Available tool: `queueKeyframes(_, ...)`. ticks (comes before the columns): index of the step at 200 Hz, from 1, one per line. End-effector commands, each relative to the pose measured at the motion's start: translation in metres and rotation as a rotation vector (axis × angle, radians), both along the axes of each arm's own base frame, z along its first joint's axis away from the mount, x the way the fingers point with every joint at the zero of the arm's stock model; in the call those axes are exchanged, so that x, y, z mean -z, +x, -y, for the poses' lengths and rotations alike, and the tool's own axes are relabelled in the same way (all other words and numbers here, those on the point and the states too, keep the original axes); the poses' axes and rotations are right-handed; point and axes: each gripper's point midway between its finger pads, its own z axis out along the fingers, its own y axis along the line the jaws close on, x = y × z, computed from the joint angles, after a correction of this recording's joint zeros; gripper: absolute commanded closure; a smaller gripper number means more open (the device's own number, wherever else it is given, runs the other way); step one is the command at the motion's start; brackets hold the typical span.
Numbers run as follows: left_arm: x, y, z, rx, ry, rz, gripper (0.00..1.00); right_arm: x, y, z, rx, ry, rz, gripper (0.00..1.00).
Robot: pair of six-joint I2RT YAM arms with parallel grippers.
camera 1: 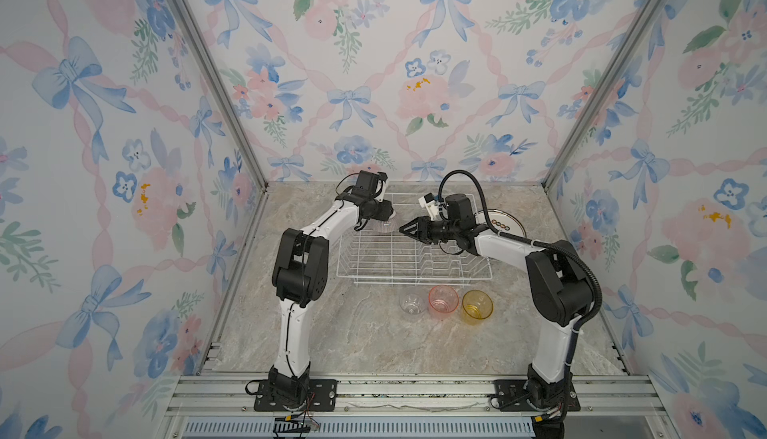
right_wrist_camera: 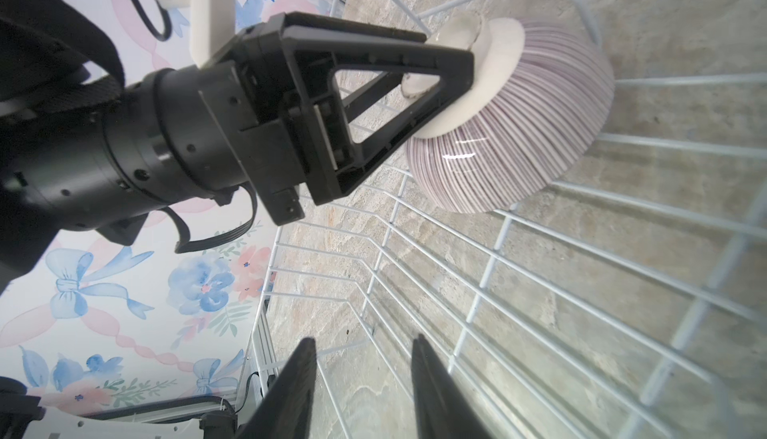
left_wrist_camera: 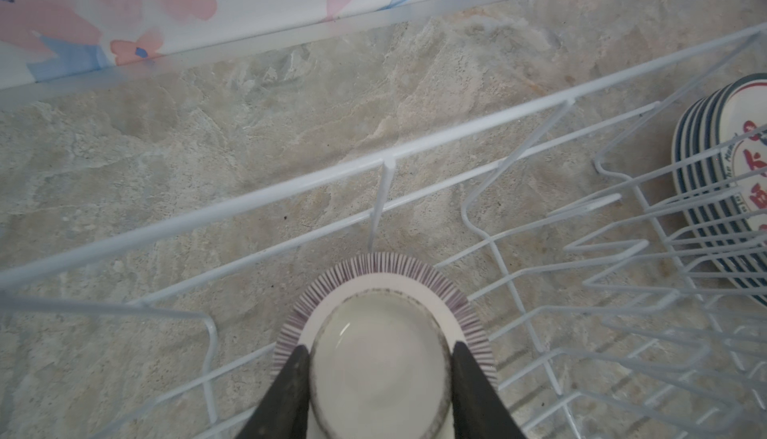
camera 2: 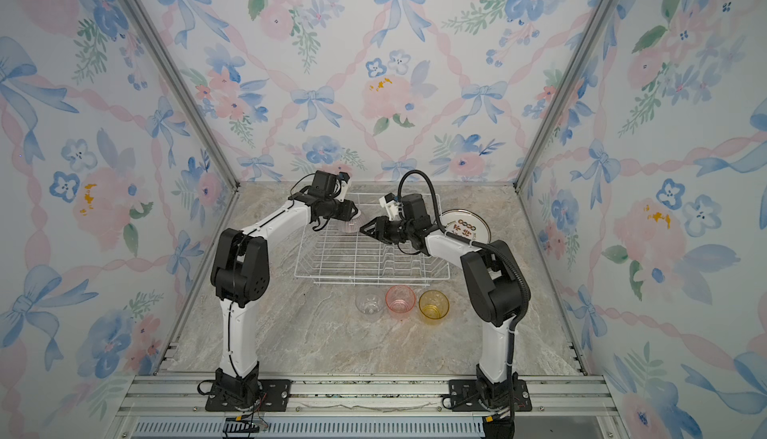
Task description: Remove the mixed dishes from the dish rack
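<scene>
"Checking on the last piece: where is it?"

"The bowl [right_wrist_camera: 519, 117] is upside down at the ten o'clock corner of the dish rack [camera 1: 394, 250], tilted, its striped wall close to the wires. Whether the rim is clear of them I can't tell."

"And the pincers?"

"The left gripper [left_wrist_camera: 379, 349] is pinched on the bowl's white foot [right_wrist_camera: 458, 28], one finger on either side, closed in to the foot's width. The right gripper [right_wrist_camera: 363, 339] hangs over the rack's middle, jaws parted a moderate gap, holding nothing."

"Is the foot a good hold?"

"I'd judge so. It's a stiff, narrow ring the jaws can span, and the flared wall looks too wide. It seems glazed, though, so likely slippery, and ceramic chips; the rim could catch a prong or the rack's side going out. Light enough for one arm, I'd guess."

"The rest?"

"Plates [camera 1: 504, 223] stacked on the table [camera 1: 332, 333] at the rack's two o'clock, tumblers [camera 1: 443, 299] in a row at its six o'clock, all outside the rack."
</scene>
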Motion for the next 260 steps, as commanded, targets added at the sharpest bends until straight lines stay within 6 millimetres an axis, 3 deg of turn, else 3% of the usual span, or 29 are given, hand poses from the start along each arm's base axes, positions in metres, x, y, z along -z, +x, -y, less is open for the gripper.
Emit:
queueKeyframes(1,-0.051,-0.001,0.008,0.034,-0.091,0.077,0.59,0.010,0.000,0.006,0.004,0.007,-0.034,0.59)
queueKeyframes(64,-0.080,-0.003,0.021,0.092,-0.245,0.094,0.59,0.020,0.002,0.010,0.026,0.029,-0.080,0.60)
queueKeyframes(113,-0.105,-0.011,0.029,0.138,-0.305,0.122,0.57,-0.007,0.021,0.011,0.065,0.243,-0.033,0.59)
queueKeyframes(155,-0.107,-0.012,0.035,0.159,-0.345,0.116,0.58,-0.018,0.032,0.013,0.103,0.367,-0.002,0.59)
queueKeyframes(205,-0.107,-0.011,0.037,0.165,-0.368,0.114,0.58,-0.051,0.036,0.018,0.122,0.464,0.106,0.59)
queueKeyframes(260,-0.108,-0.013,0.043,0.183,-0.404,0.111,0.58,-0.057,0.045,0.018,0.148,0.510,0.138,0.60)
